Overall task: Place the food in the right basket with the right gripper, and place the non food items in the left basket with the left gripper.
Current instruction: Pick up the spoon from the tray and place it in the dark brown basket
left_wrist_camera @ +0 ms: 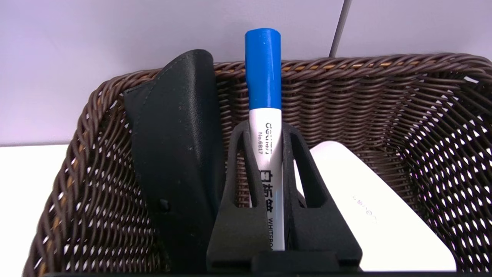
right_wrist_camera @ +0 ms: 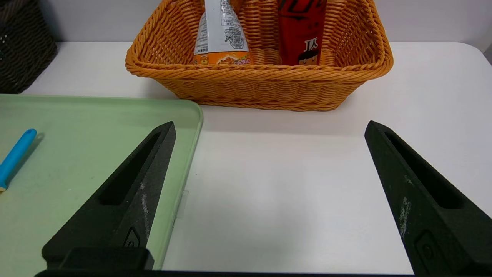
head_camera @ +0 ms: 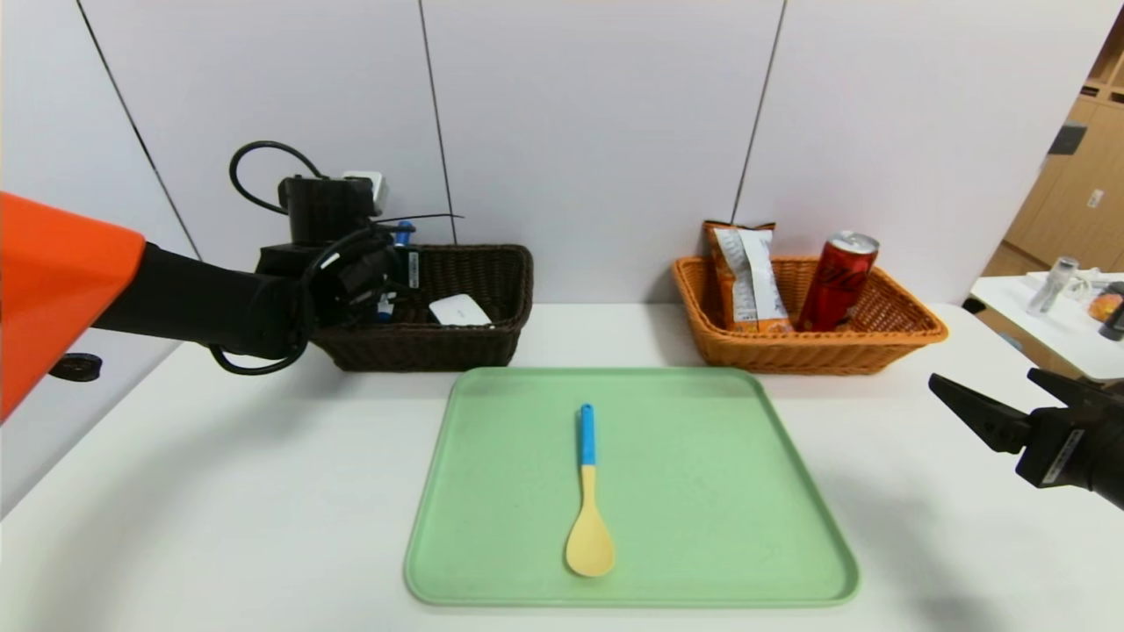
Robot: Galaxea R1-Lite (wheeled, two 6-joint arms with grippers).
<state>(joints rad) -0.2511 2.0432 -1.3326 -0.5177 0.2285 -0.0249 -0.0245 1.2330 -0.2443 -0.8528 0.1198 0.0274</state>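
One spoon [head_camera: 588, 500] lies alone on the green tray [head_camera: 746, 491]. Behind the tray, the left gripper [left_wrist_camera: 265, 154] pinches the marker [left_wrist_camera: 265, 115] inside the dark basket [left_wrist_camera: 384, 96]; right gripper [right_wrist_camera: 269, 130] hovers spread wide beside the tray.
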